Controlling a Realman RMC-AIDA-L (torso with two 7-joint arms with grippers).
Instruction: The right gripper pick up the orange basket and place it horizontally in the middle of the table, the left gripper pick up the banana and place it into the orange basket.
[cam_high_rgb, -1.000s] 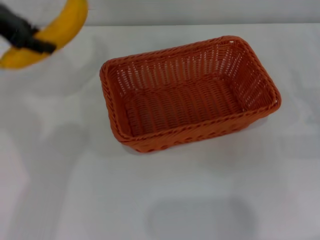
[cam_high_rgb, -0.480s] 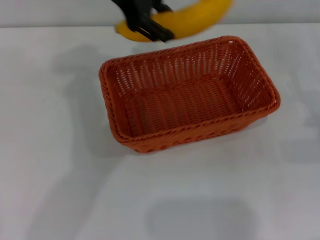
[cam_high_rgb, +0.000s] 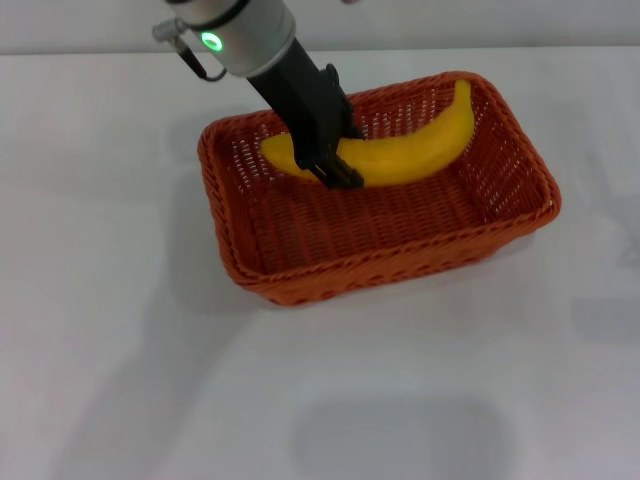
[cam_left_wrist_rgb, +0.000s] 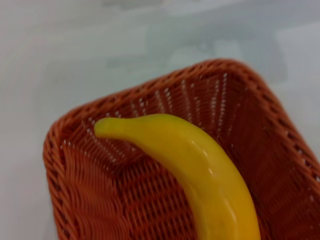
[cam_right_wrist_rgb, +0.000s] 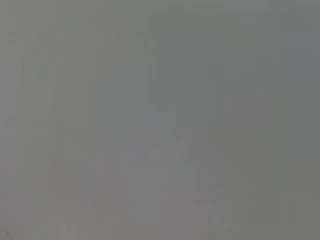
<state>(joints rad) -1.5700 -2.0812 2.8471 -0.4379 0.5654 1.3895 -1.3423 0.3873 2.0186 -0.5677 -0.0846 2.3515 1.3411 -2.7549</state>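
The orange basket (cam_high_rgb: 400, 250) lies lengthwise across the middle of the white table (cam_high_rgb: 120, 350). My left gripper (cam_high_rgb: 330, 160) reaches down into it from the back, shut on the yellow banana (cam_high_rgb: 410, 150). The banana sits low inside the basket along its far wall, one end rising toward the far right corner. Whether it touches the basket floor I cannot tell. In the left wrist view the banana (cam_left_wrist_rgb: 200, 175) runs over the woven basket (cam_left_wrist_rgb: 90, 200) interior. The right gripper is out of view; its wrist view shows only plain grey.
The silver-grey left arm (cam_high_rgb: 240, 30) with a green light hangs over the basket's back left. White tabletop surrounds the basket on all sides.
The left gripper carried the banana from the far left, across the back of the table, and lowered it into the basket. The basket stayed in place.
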